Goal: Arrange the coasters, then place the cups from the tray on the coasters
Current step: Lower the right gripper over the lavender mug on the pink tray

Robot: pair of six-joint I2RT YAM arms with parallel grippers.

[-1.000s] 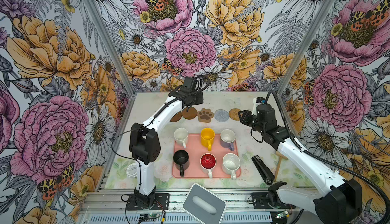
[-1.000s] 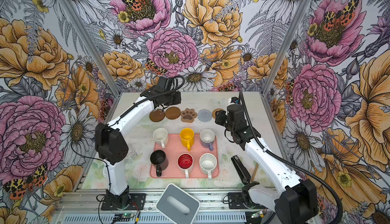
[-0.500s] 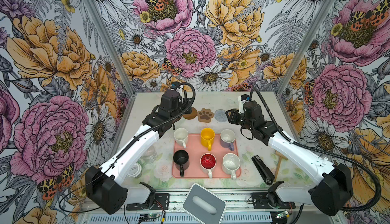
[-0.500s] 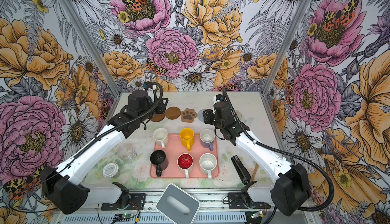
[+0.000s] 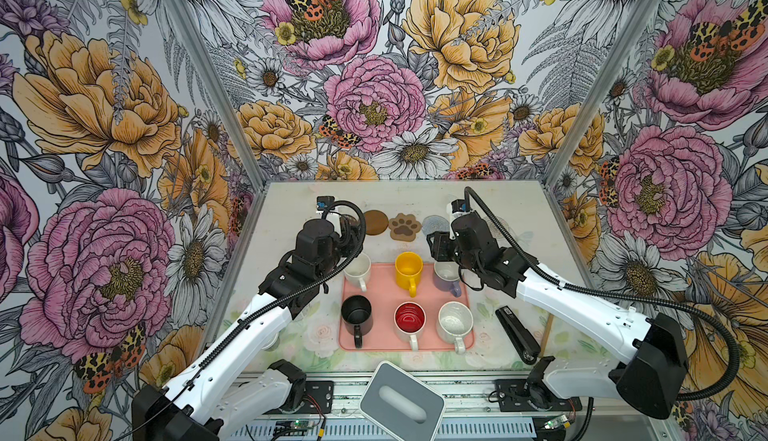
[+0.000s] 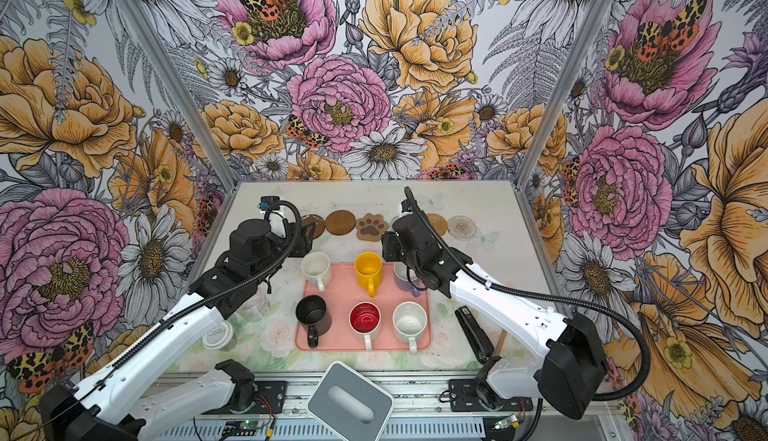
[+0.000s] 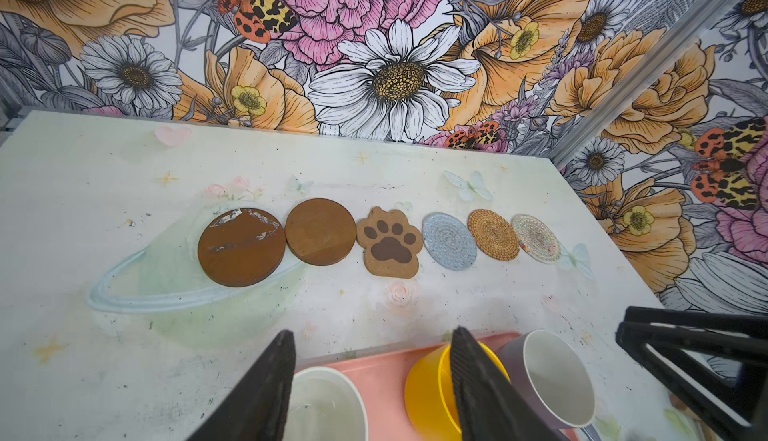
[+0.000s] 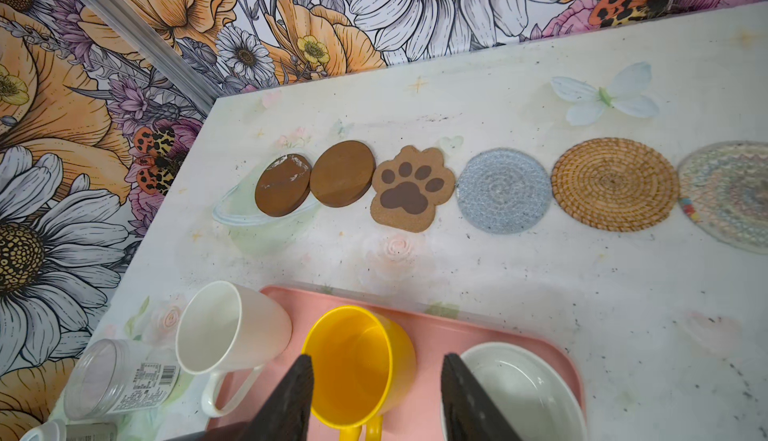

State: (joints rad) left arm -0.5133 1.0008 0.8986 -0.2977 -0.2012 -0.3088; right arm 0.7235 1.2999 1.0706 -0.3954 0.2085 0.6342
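Six coasters lie in a row at the back: two brown discs (image 7: 241, 247) (image 7: 320, 232), a paw (image 7: 390, 243), a grey woven one (image 7: 449, 241), a rattan one (image 7: 493, 234) and a pastel multicoloured woven one (image 7: 535, 238). On the pink tray (image 5: 382, 291) stand six cups: cream-white (image 5: 357, 270), yellow (image 5: 409, 268), lavender (image 5: 446, 276), black (image 5: 356, 314), red-inside (image 5: 409, 318) and speckled (image 5: 455, 320). My left gripper (image 7: 372, 331) hangs open over the tray's far edge, between the cream-white and yellow cups. My right gripper (image 8: 378, 356) is open above the yellow cup, holding nothing.
A grey-white box with an oval slot (image 5: 402, 401) sits at the front edge. A black stapler (image 5: 517, 335) and a wooden stick (image 5: 547, 328) lie right of the tray. A clear jar (image 6: 255, 308) and a lidded jar (image 6: 218, 335) stand left of it.
Both arms have drawn back from the coaster row toward the tray. Both grippers have opened wider. The coasters and cups have stayed in place.
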